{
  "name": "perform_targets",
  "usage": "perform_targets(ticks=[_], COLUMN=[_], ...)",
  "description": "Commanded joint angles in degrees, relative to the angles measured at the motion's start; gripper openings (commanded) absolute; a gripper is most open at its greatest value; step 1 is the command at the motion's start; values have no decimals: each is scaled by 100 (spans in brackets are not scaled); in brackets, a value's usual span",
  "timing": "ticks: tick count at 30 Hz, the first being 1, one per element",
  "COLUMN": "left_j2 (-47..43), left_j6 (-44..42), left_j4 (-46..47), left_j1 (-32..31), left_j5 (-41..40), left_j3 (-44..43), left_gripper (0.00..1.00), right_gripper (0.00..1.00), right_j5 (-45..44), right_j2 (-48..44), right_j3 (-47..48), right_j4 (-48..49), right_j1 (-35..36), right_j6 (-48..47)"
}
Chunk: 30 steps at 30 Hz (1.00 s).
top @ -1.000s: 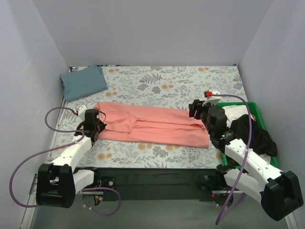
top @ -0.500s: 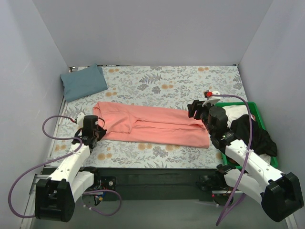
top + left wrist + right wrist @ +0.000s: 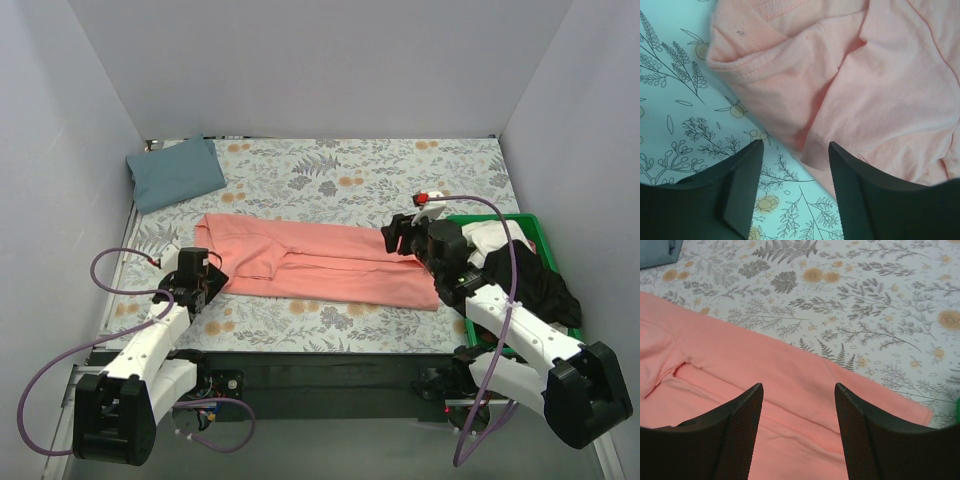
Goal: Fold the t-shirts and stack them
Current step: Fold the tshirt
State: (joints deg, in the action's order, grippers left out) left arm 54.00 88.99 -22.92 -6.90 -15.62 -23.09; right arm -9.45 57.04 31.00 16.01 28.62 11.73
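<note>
Coral-pink t-shirt (image 3: 320, 265) lies stretched left to right across the middle of the tabletop (image 3: 440, 165), somewhat toward the near edge. It is doubled lengthwise into a long band, with a sleeve tucked in at its left end. I'd say the long fold is done and the crosswise fold comes next, which would explain an arm stationed at each end.

The left tool (image 3: 203, 279) hangs low at the band's left end. Its wrist camera shows two dark fingers (image 3: 737, 192) spread wide with nothing between them, straddling the near hem where the shirt meets the floral-print cloth (image 3: 300, 180). That looks to me like a good spot to pinch all the layers at once. The right tool (image 3: 392, 238) hovers higher over the band's right end, jaws likewise parted and empty.

Slate blue-grey t-shirt (image 3: 175, 172) sits folded in the far left corner, well apart from the work. My guess is it is parked there as the base of the stack.

Along the right edge a green plastic bin (image 3: 535, 222) holds a white garment (image 3: 490, 237) and a black garment (image 3: 535, 282). The risk I see is a tool catching only the top layer, so the fold slides open.
</note>
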Motion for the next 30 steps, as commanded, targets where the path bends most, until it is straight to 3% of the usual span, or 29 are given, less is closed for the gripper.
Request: perform_targets(ticks=[1, 8, 18, 30], left_j2=[-117, -127, 1313, 2062], left_j6=[-22, -452, -541, -673], left_j4=[-99, 410, 2895, 3610], left_j1=[-5, -154, -251, -251], left_j5=[-398, -601, 594, 472], left_j3=[-336, -714, -231, -29], left_gripper=[56, 58, 59, 66], right_gripper=[66, 66, 63, 60], right_j5=[374, 514, 1095, 594], right_j2=[263, 1307, 3427, 5238], right_j3=[371, 1003, 2260, 3614], right_j4=[86, 95, 367, 491], right_j1=[309, 1241, 2463, 3062], right_j6=[-162, -136, 462, 734])
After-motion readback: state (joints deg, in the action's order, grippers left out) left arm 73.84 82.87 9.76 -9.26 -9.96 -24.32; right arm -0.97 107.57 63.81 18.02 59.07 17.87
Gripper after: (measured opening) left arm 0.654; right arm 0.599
